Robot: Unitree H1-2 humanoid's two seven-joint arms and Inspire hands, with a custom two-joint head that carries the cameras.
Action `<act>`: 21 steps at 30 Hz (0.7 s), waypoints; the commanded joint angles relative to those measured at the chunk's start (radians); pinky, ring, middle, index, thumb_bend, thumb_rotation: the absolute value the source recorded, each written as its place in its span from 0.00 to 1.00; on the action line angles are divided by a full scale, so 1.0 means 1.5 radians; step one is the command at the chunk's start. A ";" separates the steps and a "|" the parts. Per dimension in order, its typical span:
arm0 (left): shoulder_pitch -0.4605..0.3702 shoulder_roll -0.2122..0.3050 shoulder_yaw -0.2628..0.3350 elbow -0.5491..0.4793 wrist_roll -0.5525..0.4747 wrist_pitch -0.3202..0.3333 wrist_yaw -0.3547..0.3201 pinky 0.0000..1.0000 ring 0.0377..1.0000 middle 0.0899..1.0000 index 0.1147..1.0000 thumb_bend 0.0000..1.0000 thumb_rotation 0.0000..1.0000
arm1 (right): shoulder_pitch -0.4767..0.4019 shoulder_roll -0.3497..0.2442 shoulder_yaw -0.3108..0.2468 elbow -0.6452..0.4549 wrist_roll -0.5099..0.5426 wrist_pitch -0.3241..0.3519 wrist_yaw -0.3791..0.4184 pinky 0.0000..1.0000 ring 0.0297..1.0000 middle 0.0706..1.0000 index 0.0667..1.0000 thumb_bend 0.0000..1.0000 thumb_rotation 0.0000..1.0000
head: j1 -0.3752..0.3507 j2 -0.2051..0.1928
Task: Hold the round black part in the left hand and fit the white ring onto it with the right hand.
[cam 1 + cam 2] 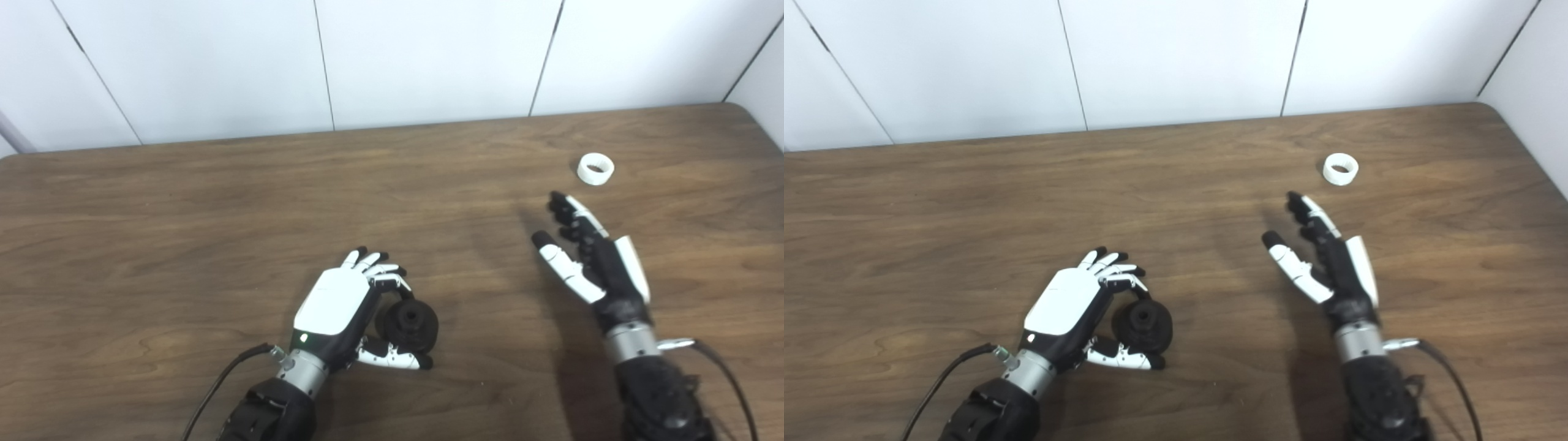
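At one o'clock of the open right hand point(588, 257), the white ring point(595, 169) lies ungrasped.
Left hand point(349, 306) cups the round black part point(409, 324); a clumsy pinch could roll the ring off the surface point(184, 233).

1. Round black part point(408, 324): one, lower centre of the frame, between the fingers and thumb of the left hand.
2. White ring point(595, 169): one, upper right of the frame, lying alone on the wood.
3. Robot hands: two. Left hand point(355, 306) at lower centre; right hand point(591, 257) at right of centre, fingers spread, holding nothing.
4. Cables: two, one trailing from each wrist at the bottom edge.
5. Table point(184, 245): one, brown wood, filling most of the frame.
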 commanded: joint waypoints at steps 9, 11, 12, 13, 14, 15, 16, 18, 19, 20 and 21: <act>0.014 0.018 -0.004 0.038 0.020 0.003 -0.012 1.00 0.91 0.79 0.42 0.52 0.06 | -0.100 -0.050 -0.025 -0.038 -0.063 0.076 0.003 0.87 0.88 0.86 0.82 0.62 0.46 | -0.075 -0.022; 0.015 0.019 -0.001 0.036 0.017 0.004 -0.013 1.00 0.92 0.79 0.42 0.52 0.06 | -0.118 -0.063 -0.028 -0.034 -0.071 0.092 0.010 0.89 0.88 0.86 0.82 0.64 0.47 | -0.088 -0.030; 0.017 0.020 0.001 0.035 0.015 0.004 -0.012 1.00 0.92 0.79 0.42 0.52 0.05 | -0.127 -0.071 -0.030 -0.030 -0.070 0.095 0.012 0.89 0.87 0.86 0.81 0.64 0.46 | -0.091 -0.031; 0.018 0.021 0.002 0.035 0.013 0.002 -0.011 1.00 0.92 0.79 0.42 0.52 0.05 | -0.135 -0.076 -0.032 -0.027 -0.067 0.099 0.015 0.88 0.87 0.85 0.81 0.64 0.45 | -0.097 -0.034; 0.019 0.022 0.003 0.035 0.012 0.001 -0.009 1.00 0.91 0.79 0.42 0.52 0.05 | -0.139 -0.078 -0.033 -0.026 -0.064 0.101 0.016 0.90 0.88 0.86 0.80 0.65 0.43 | -0.100 -0.036; 0.020 0.025 0.003 0.036 0.013 -0.002 -0.008 1.00 0.91 0.79 0.42 0.52 0.05 | -0.147 -0.085 -0.036 -0.017 -0.060 0.097 0.017 0.91 0.88 0.86 0.80 0.65 0.43 | -0.106 -0.040; 0.021 0.027 0.003 0.037 0.015 -0.004 -0.007 1.00 0.91 0.79 0.42 0.52 0.05 | -0.152 -0.092 -0.038 -0.008 -0.058 0.089 0.018 0.92 0.89 0.86 0.80 0.65 0.42 | -0.109 -0.042; 0.022 0.030 0.003 0.040 0.017 -0.008 -0.003 1.00 0.91 0.79 0.42 0.52 0.05 | -0.163 -0.105 -0.038 0.009 -0.063 0.080 0.017 0.93 0.91 0.87 0.79 0.64 0.41 | -0.118 -0.046; 0.023 0.031 0.004 0.043 0.017 -0.010 0.000 1.00 0.91 0.79 0.42 0.52 0.05 | -0.171 -0.114 -0.037 0.020 -0.070 0.079 0.016 0.92 0.91 0.87 0.79 0.65 0.41 | -0.122 -0.048; 0.023 0.032 0.005 0.045 0.017 -0.012 0.001 1.00 0.91 0.79 0.42 0.52 0.06 | -0.176 -0.119 -0.035 0.027 -0.074 0.079 0.015 0.92 0.90 0.87 0.79 0.65 0.41 | -0.125 -0.050; 0.023 0.033 0.006 0.046 0.017 -0.013 0.001 1.00 0.91 0.79 0.42 0.52 0.06 | -0.184 -0.127 -0.032 0.040 -0.084 0.078 0.012 0.91 0.90 0.87 0.79 0.66 0.41 | -0.129 -0.052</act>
